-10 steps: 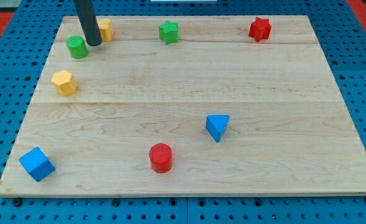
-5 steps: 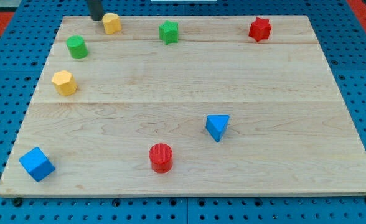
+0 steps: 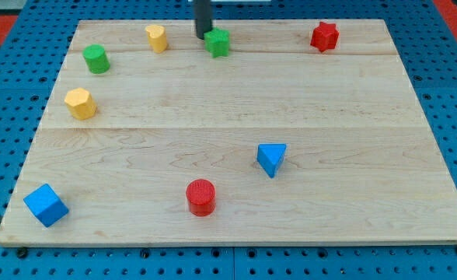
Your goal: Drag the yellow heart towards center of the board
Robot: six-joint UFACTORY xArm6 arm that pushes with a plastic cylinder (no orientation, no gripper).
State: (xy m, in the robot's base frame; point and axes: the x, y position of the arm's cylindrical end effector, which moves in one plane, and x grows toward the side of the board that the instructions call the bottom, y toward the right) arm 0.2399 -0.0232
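Camera view: my tip [image 3: 204, 36] stands at the far edge of the worktop [image 3: 236, 101], touching the left side of a green block [image 3: 218, 43]; there is no gripper, only the bare rod. The yellow heart [image 3: 157, 37] lies near the far left, just left of my tip and apart from it. It looks small, light, rigid and likely to slide easily, so a push against its far side would probably send it toward the centre.
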